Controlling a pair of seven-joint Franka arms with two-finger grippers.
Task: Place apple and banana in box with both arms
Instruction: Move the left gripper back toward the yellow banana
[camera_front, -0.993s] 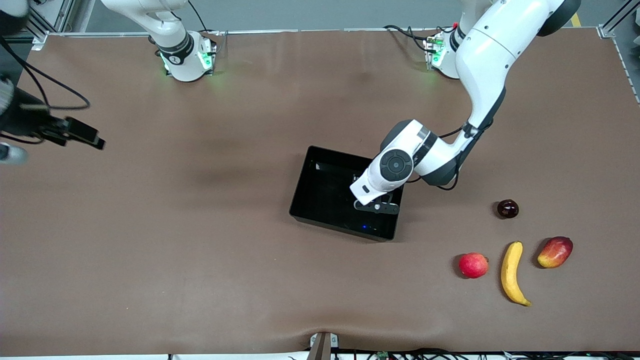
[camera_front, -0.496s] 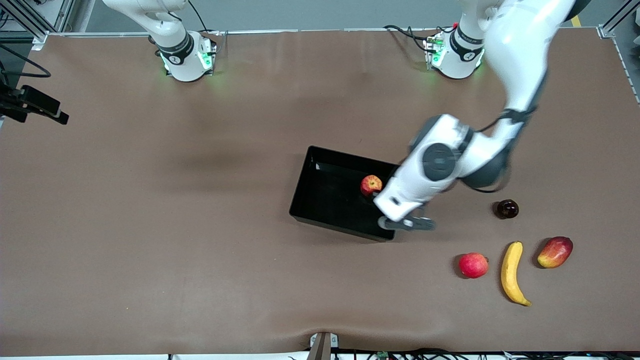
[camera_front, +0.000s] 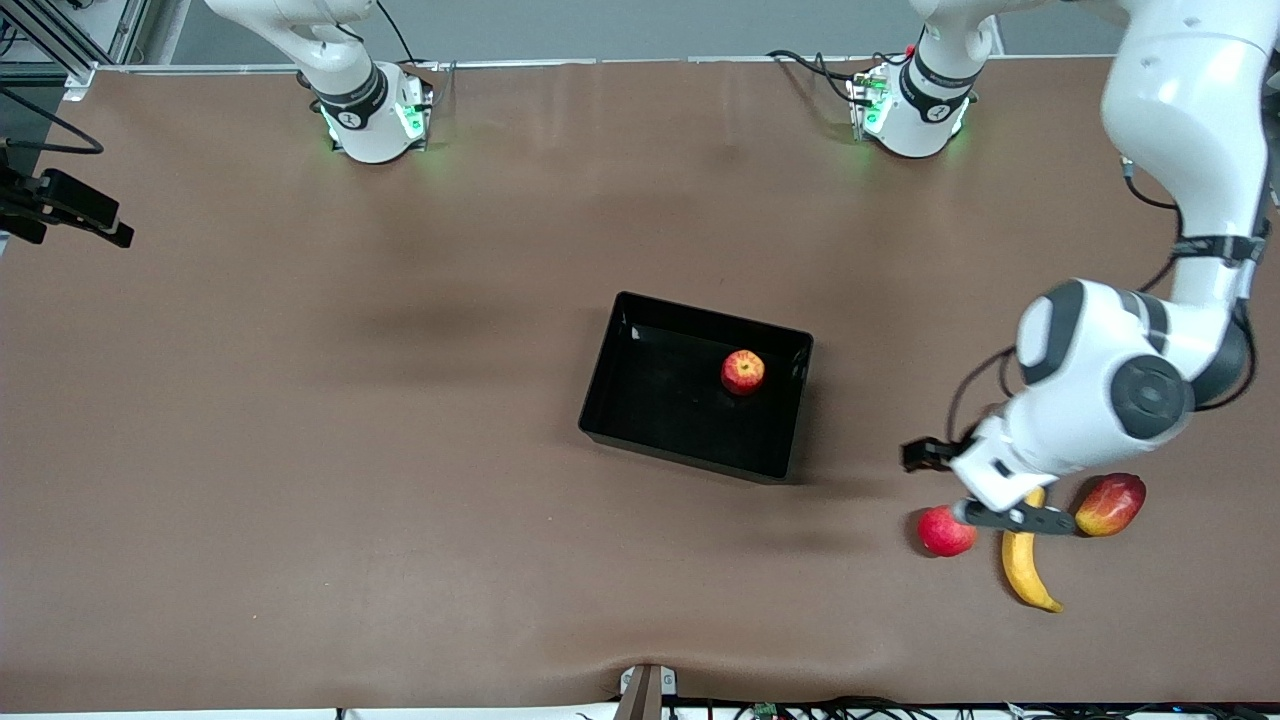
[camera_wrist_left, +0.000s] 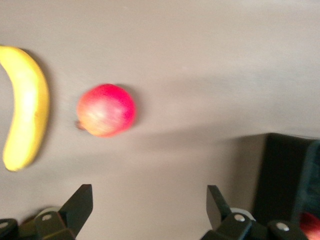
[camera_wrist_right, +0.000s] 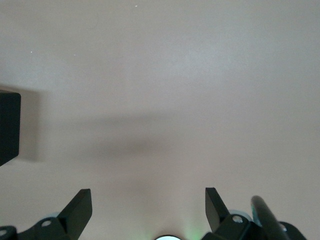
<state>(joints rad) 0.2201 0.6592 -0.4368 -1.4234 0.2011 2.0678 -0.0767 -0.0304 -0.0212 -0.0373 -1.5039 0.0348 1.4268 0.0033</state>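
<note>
front view shows the apple (camera_front: 743, 371) already in the box (camera_front: 640, 445), while the banana (camera_front: 1024, 575) lies on the table toward the left arm's end. the left gripper (camera_front: 1018, 518) hangs over it, fingers spread and empty. best to centre over the banana's middle, clear of the pink fruit (camera_front: 944, 532) beside it. the right gripper (camera_wrist_right: 148, 210) waits spread over bare table.

No text, label, brand, number or sign could be read on anything in the pictures; the small round marks on the collars of the two arm bases at the upper edge of the front view were too small to make out
</note>
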